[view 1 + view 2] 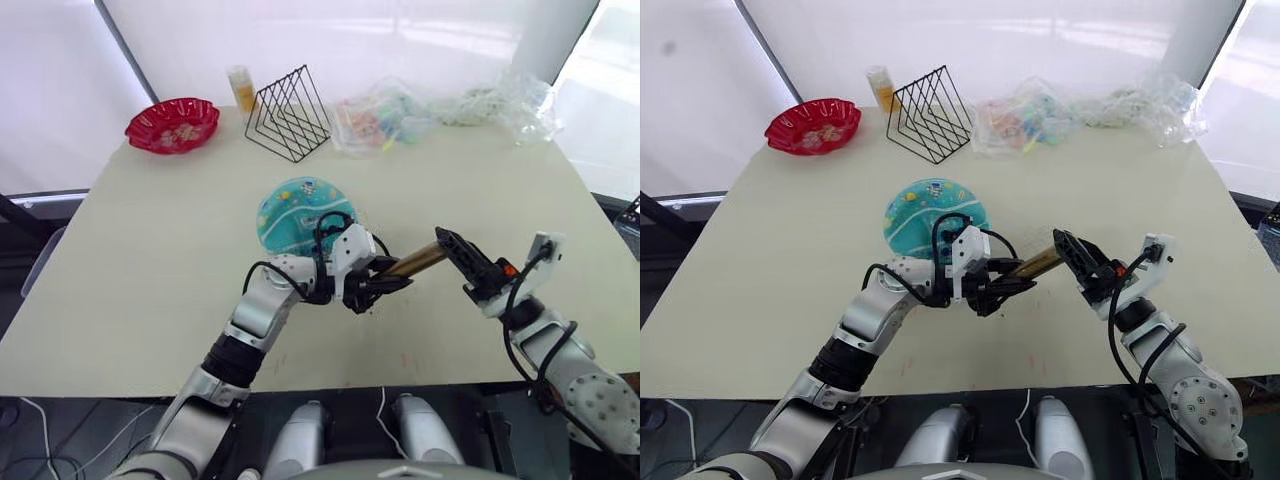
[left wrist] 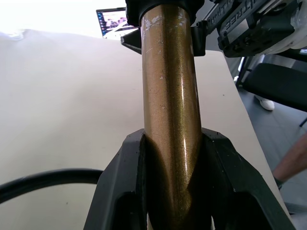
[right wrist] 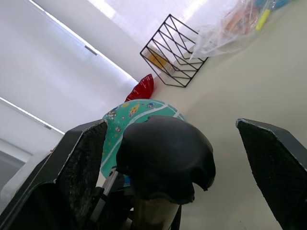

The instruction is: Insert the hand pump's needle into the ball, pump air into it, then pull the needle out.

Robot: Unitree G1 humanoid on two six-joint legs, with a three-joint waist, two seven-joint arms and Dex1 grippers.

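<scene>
Wide pale beige table (image 1: 150,270) carries everything. Landmark: the ball (image 1: 300,213), a teal rubber ball with white curved stripes and small cartoon prints, sitting near the middle of the table.

Far beyond the ball, along the table's back edge: a heap of clear crumpled plastic bags (image 1: 440,110) with coloured contents, off to the ball's far right; a black wire rack (image 1: 290,115) of triangular dividers, straight behind the ball; a small yellow bottle (image 1: 241,88) just beside the rack's left; a red scalloped dish (image 1: 172,125) well to the ball's far left.

Left gripper (image 1: 385,284) sits just in front of the ball, on its near right side. Its black fingers (image 2: 129,191) are clamped on the hand pump (image 1: 415,263), a gold-bronze metal cylinder, gripping the barrel at its lower end. Barrel slants up and away from the ball toward the right.

Right gripper (image 1: 462,262) is at the pump's far end, well right of the ball. Its fingers (image 3: 76,163) stand apart, one either side of the black handle cap (image 3: 165,160), with a clear gap on the right side.

Thin black cable (image 1: 330,225) loops from the left gripper area up over the ball's near edge. The needle is too small to make out.
</scene>
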